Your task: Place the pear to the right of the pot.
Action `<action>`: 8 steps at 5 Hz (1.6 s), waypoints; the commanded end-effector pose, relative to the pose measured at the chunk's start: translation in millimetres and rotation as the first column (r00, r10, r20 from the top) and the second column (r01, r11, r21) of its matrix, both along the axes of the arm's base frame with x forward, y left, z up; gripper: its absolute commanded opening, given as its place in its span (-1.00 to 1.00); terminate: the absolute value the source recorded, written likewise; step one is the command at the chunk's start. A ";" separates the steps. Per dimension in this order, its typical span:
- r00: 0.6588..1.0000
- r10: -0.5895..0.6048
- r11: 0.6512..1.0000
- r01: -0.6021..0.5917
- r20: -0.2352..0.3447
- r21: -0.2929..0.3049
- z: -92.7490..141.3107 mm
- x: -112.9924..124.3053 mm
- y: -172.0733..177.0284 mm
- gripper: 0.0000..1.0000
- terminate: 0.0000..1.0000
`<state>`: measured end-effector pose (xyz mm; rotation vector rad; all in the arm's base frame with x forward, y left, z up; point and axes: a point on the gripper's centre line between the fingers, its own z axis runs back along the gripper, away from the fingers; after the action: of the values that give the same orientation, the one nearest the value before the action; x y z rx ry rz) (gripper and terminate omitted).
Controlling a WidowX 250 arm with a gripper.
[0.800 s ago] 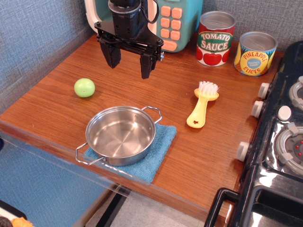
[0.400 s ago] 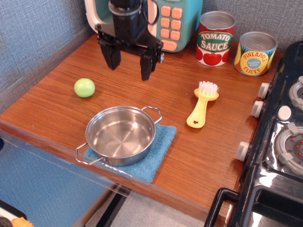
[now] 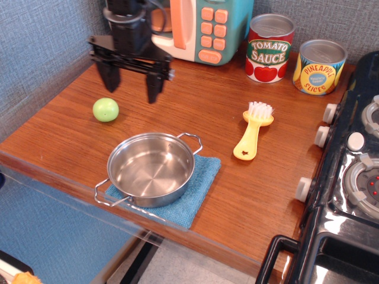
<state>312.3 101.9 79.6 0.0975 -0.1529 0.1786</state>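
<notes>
The pear [image 3: 105, 109] is a small glossy light-green fruit lying on the wooden counter at the left, to the upper left of the pot. The pot [image 3: 151, 168] is a shallow shiny steel pot with two wire loop handles, sitting empty on a blue cloth [image 3: 195, 192] near the counter's front edge. My black gripper [image 3: 132, 90] hangs open and empty above the counter, just up and to the right of the pear, its two fingers wide apart.
A yellow brush [image 3: 253, 135] lies to the right of the pot. A tomato sauce can [image 3: 269, 48] and a pineapple slices can [image 3: 319, 66] stand at the back right. A toy microwave [image 3: 198, 26] is at the back. A stove [image 3: 349, 177] borders the right.
My gripper has moved left, from above the counter's middle toward the pear, still open. Nothing else on the counter moved.
</notes>
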 end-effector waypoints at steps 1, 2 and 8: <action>0.993 0.118 0.993 -0.118 -0.018 0.007 -9.9 -0.2 36.4 1.00 -1.00; 0.986 0.150 0.989 -0.150 -0.066 0.010 -28.4 1.8 44.2 1.00 -1.00; 0.988 0.154 0.988 -0.154 0.010 0.007 -17.2 12.9 35.1 -1.00 -1.00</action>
<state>323.8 133.6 44.1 0.0961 -0.1016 0.3402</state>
